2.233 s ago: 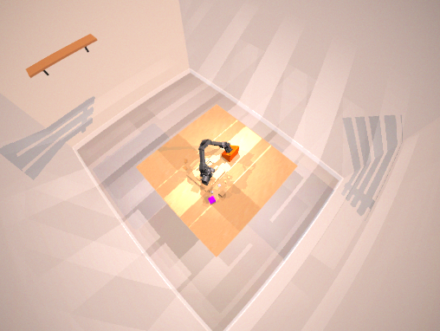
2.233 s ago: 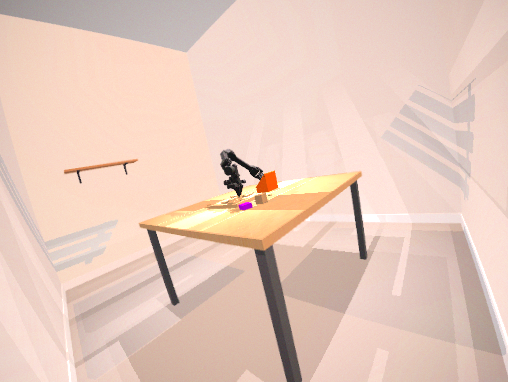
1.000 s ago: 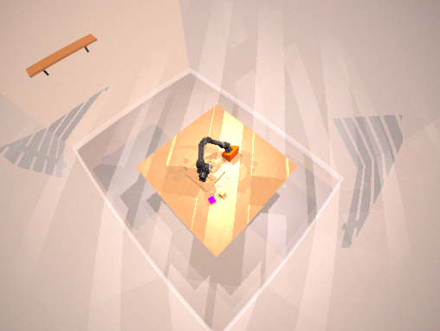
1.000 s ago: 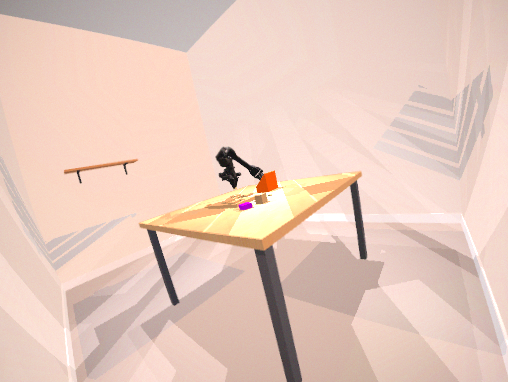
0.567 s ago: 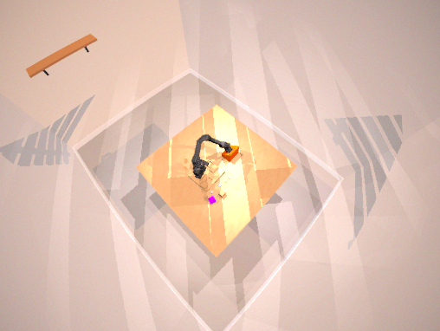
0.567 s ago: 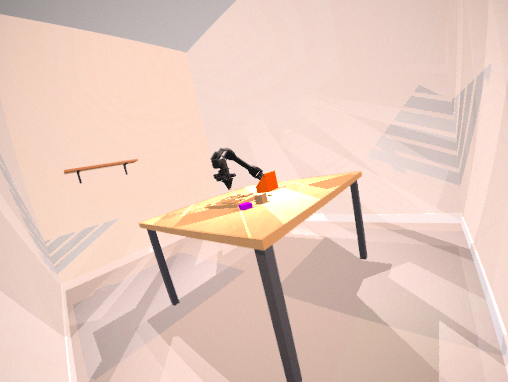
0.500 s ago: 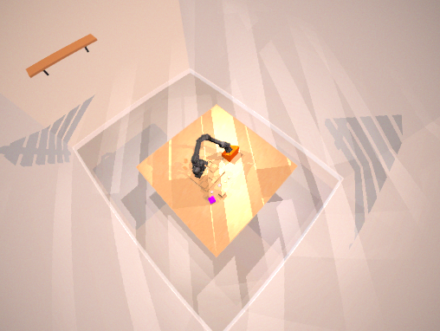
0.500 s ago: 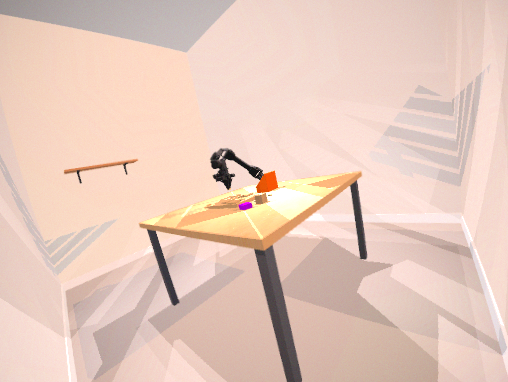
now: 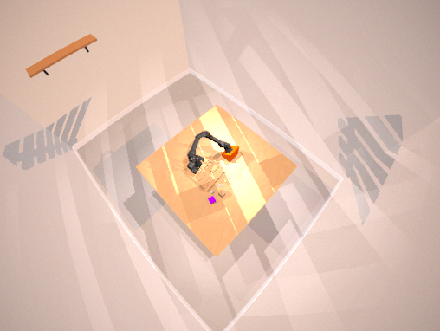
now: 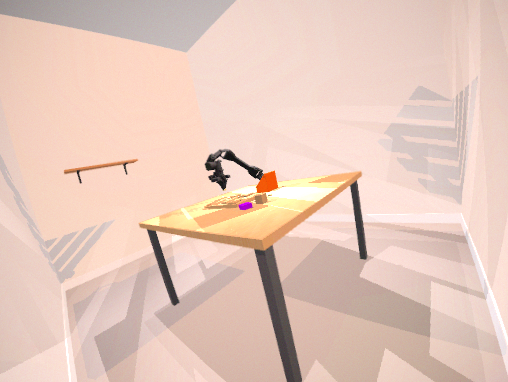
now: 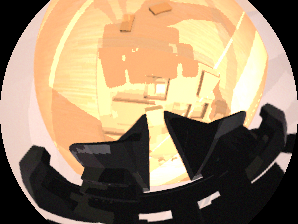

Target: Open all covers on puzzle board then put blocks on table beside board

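The wood-coloured puzzle board lies flat on the table. Rectangular recesses and raised pieces show on it in the wrist view; which covers are open I cannot tell. My gripper hangs above the board's far left side in the top view. Its fingers are narrowly apart, shut on a pale block that barely stands out from the board behind. A purple block and a tan block rest on the table off the board, with a small whitish piece near them.
An orange box-like thing stands at the arm's base. Two tan pieces show beyond the board in the wrist view. Strong light and shadow bands cross the wooden table. A shelf is on the wall.
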